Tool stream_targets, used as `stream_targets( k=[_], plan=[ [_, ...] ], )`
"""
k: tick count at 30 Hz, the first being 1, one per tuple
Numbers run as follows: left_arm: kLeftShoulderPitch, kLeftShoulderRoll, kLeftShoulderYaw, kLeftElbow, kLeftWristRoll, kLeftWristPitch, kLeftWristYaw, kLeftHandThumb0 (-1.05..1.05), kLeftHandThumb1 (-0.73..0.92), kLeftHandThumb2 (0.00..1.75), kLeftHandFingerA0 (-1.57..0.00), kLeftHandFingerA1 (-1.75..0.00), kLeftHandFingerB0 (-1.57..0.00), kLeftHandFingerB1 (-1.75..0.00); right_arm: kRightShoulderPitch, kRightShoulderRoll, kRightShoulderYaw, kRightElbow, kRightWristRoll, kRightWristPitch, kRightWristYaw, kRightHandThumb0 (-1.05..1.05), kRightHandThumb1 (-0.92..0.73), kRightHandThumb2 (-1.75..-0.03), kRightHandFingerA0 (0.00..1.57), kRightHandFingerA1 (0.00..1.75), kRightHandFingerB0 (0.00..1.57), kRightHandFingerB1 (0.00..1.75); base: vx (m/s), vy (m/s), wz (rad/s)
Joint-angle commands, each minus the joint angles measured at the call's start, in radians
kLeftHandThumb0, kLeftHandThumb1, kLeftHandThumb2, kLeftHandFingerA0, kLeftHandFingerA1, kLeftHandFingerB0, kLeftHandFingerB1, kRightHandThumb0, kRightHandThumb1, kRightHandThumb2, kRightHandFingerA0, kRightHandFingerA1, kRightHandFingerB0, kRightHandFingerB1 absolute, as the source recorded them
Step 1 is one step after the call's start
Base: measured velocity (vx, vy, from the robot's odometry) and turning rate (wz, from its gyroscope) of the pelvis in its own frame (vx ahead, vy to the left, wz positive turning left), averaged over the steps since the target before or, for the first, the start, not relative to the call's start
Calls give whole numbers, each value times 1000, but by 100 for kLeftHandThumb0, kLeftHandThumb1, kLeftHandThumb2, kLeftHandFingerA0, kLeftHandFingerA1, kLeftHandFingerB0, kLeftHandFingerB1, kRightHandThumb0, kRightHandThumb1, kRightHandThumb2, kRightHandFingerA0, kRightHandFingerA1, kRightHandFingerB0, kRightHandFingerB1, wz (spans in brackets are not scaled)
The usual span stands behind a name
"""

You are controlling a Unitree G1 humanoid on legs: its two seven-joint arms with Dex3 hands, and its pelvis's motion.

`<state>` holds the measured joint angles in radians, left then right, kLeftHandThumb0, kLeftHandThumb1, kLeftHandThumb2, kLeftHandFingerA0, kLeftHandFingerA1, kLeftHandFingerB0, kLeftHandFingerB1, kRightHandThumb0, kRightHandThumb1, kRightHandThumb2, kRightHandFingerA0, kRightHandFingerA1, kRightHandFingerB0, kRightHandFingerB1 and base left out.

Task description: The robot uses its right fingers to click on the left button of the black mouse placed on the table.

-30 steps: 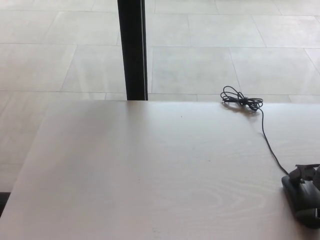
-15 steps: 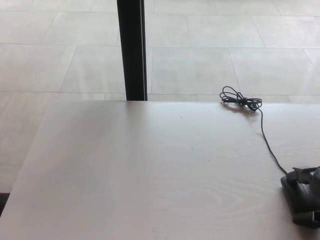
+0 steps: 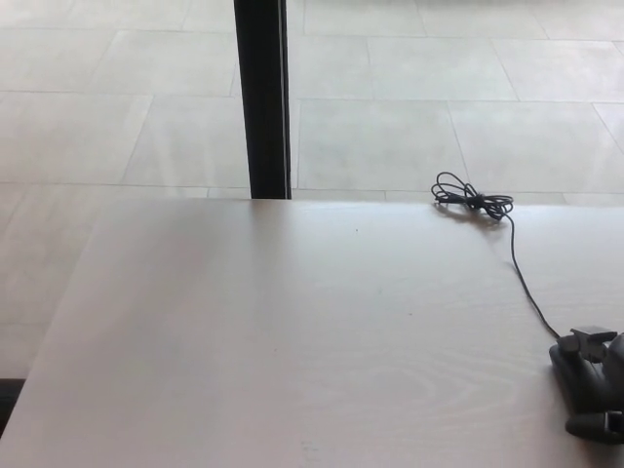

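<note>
At the table's point(image 3: 292, 331) right edge, the right hand point(image 3: 603, 390) is covering the mouse point(image 3: 570, 366), finger spread impossible to tell.

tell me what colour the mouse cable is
Black: the cable shows clearly against the pale table in the head view, bundled near the far edge.

Robot's right hand point(image 3: 597, 385), at four o'clock against the frame edge: matte black, thick rounded fingers point(image 3: 588, 340) with blunt tips, a pale grey highlight on the top segment; remainder cropped.
</note>
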<state>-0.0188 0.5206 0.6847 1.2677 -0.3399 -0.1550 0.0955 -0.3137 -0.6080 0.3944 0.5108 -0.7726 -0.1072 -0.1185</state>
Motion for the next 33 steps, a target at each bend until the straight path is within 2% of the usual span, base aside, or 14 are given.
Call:
stream_targets(
  k=[1, 2, 3, 5, 8, 9, 15, 16, 17, 21, 22, 26, 31, 33],
  plan=[
    [0, 26, -6, -1, -2, -18, 5, -58, 56, 57, -90, -98, -71, -58, 43, -5, 28, 66, -11, -3, 27, -63, -72, -62, 51, 66, 53, 39, 0, 0, 0],
    [0, 26, -4, -2, -5, -17, 3, -56, 56, 57, -86, -85, -69, -57, 51, -9, 20, 43, -4, 6, 38, -62, -71, -61, 29, 55, 54, 39, 0, 0, 0],
    [5, 26, -12, -1, 5, -28, 7, -55, 57, 57, -85, -88, -70, -58, 51, -11, 19, 29, -3, 11, 47, -62, -71, -61, 24, 52, 54, 39, 0, 0, 0],
    [1, 24, 7, 3, -18, -22, -4, -57, 56, 57, -89, -96, -68, -57, 50, -23, 10, 9, 0, -5, 35, -62, -71, -61, 27, 51, 54, 40, 0, 0, 0],
    [3, 24, -2, 3, -4, -28, 7, -57, 56, 57, -88, -92, -70, -57, 37, -27, 3, -1, 3, -10, 39, -60, -70, -61, 28, 47, 55, 40, 0, 0, 0],
    [4, 25, -2, 3, -5, -26, 4, -57, 57, 57, -89, -85, -70, -57, 34, -29, 0, -8, 6, -12, 41, -60, -70, -61, 28, 48, 56, 40, 0, 0, 0],
    [12, 24, 9, 4, -15, -18, -8, -55, 56, 57, -89, -93, -70, -57, -6, -37, -18, -36, 17, -32, 46, -60, -68, -60, 29, 47, 55, 40, 0, 0, 0],
    [15, 25, 7, 4, -13, -19, -12, -55, 57, 57, -86, -78, -69, -57, -36, -38, -25, -43, 22, -43, 48, -64, -71, -61, 27, 48, 55, 40, 0, 0, 0],
    [16, 25, 7, 6, -13, -16, -14, -56, 57, 57, -86, -74, -67, -55, -68, -45, -20, -47, 11, -40, 67, -65, -74, -62, 25, 47, 54, 39, 0, 0, 0],
    [15, 25, 3, 6, -9, 0, 15, -59, 56, 57, -89, -76, -66, -53, -117, -50, -47, -112, 38, -20, 130, -65, -72, -62, 26, 45, 55, 39, 0, 0, 0],
    [21, 23, -1, 1, -5, -8, 12, -60, 56, 57, -84, -69, -65, -54, -131, -59, -53, -126, 42, -38, 135, -63, -72, -62, 29, 47, 55, 40, 0, 0, 0],
    [31, 22, 3, 8, -8, -13, 0, -58, 55, 57, -88, -82, -71, -58, -164, -66, -115, -224, 77, 7, 210, -64, -75, -62, 25, 41, 50, 37, 0, 0, 0],
    [36, 22, -17, 8, 8, -19, 15, -58, 56, 57, -90, -81, -73, -56, -192, -66, -192, -262, 115, 15, 208, -63, -71, -61, 29, 47, 55, 39, 0, 0, 0],
    [35, 21, -4, 6, -8, -12, 17, -60, 54, 57, -90, -84, -68, -56, -198, -66, -217, -274, 122, 25, 221, -65, -72, -62, 28, 46, 54, 38, 0, 0, 0]
  ],
)
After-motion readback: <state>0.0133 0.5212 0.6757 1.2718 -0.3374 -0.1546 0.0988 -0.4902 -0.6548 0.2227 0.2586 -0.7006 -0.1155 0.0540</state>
